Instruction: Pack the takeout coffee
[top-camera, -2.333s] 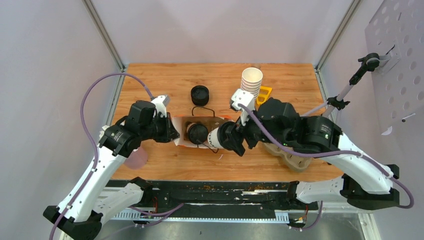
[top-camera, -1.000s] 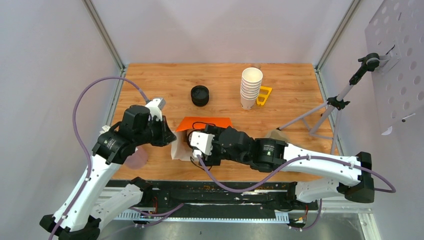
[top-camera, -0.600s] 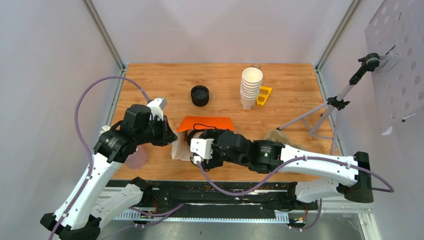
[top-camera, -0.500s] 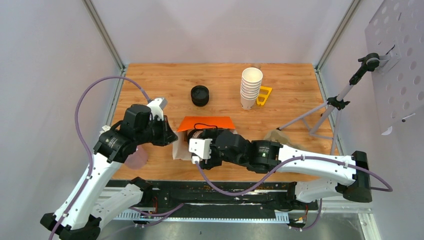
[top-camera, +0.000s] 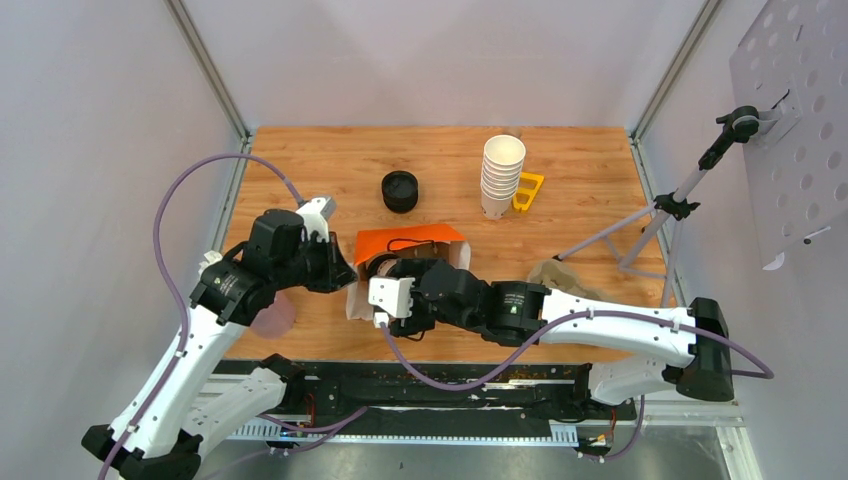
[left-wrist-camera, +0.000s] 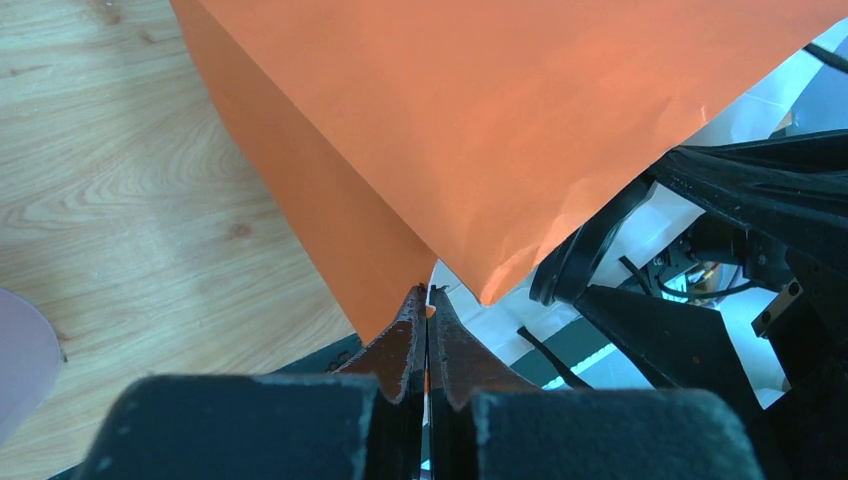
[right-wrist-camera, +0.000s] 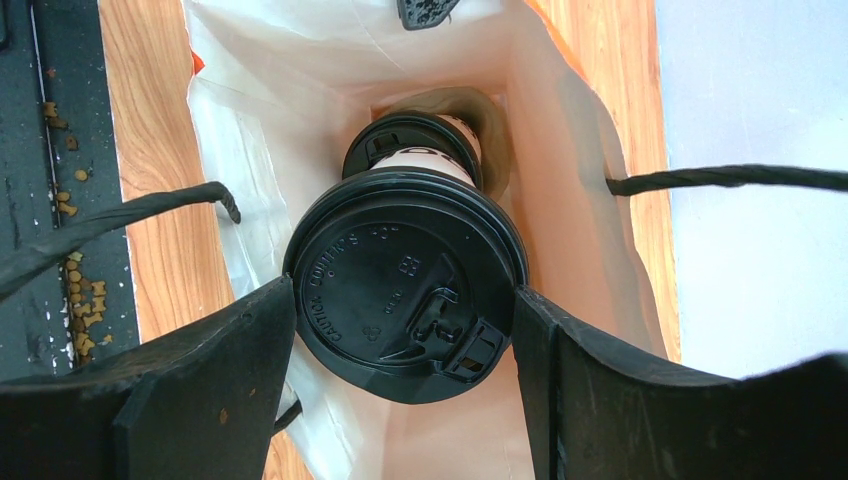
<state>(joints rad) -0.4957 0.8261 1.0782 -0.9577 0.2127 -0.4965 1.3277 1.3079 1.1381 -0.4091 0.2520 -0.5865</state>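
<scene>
The orange paper bag (top-camera: 405, 240) stands open at the table's near middle. My left gripper (top-camera: 338, 276) is shut on the bag's rim; in the left wrist view its jaws (left-wrist-camera: 428, 300) pinch the orange edge (left-wrist-camera: 500, 120). My right gripper (top-camera: 398, 272) reaches into the bag's mouth. In the right wrist view it (right-wrist-camera: 403, 300) is shut on a white coffee cup by its black lid (right-wrist-camera: 405, 285), held inside the white-lined bag (right-wrist-camera: 570, 200). A second lidded coffee cup (right-wrist-camera: 415, 150) sits deeper in the bag, right behind the held one.
A tall stack of lidless white cups (top-camera: 502, 175) and a yellow piece (top-camera: 528, 192) stand at the back. A black round object (top-camera: 400, 190) sits behind the bag. A pale pink cup (top-camera: 272, 315) is under my left arm. A brown carrier (top-camera: 555, 272) and a stand (top-camera: 690, 185) are at the right.
My right arm has lowered the lidded cup from over the bag into its mouth. The bag's orange side has lifted. My left gripper has kept hold of the rim.
</scene>
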